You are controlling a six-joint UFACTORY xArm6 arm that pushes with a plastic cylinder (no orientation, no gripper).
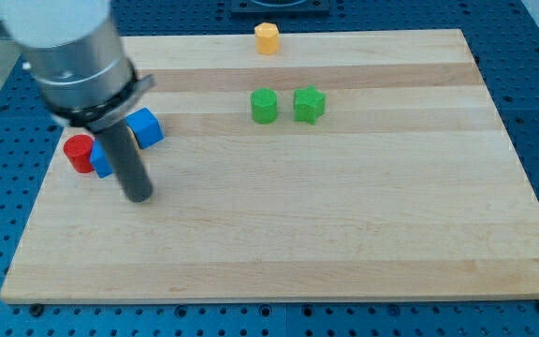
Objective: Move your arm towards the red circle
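The red circle block (79, 153) lies near the board's left edge. A blue block (101, 162) touches its right side, partly hidden behind my rod. My tip (138, 197) rests on the board just below and to the right of these two, about a block's width from the red circle. Another blue block (145, 127) lies up and to the right of the red circle, next to my rod.
Two green blocks (264, 106) (309, 105) sit side by side at the upper middle. A yellow-orange block (267, 38) stands at the top edge. The wooden board (344, 225) lies on a blue perforated table.
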